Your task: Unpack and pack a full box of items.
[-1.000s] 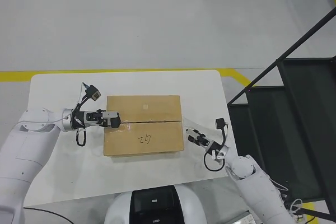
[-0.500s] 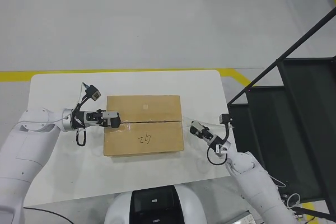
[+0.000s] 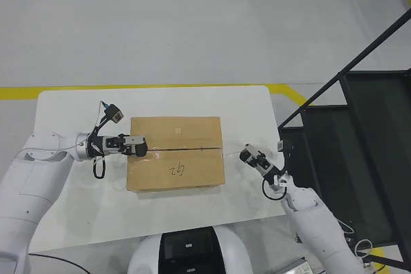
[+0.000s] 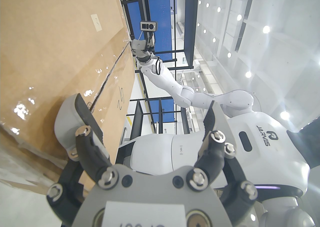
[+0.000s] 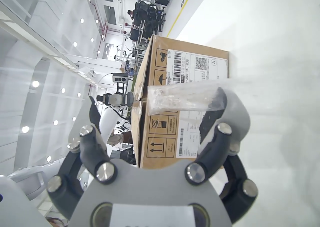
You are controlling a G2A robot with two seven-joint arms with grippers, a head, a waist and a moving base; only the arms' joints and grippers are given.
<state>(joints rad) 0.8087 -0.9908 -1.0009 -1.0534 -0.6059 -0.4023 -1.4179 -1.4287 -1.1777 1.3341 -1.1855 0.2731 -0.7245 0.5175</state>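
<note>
Box (image 3: 175, 154) sits mid-counter (image 3: 192, 103) from above, flaps closed, with the left hand (image 3: 138, 146) at one seam end and the right hand (image 3: 246, 154) just off the other.

Left wrist: fingers spread wide, one pad on the lid.

Right wrist: fingers wide, clear tape strip (image 5: 180, 100) clinging to one.

Unsealing looks barely begun; unpacking and repacking remain.

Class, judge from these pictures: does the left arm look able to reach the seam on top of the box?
Probably yes. The left gripper sits open at one end of the box, right at the seam, and nothing lies across it. The right gripper is clear of the far end.
</note>
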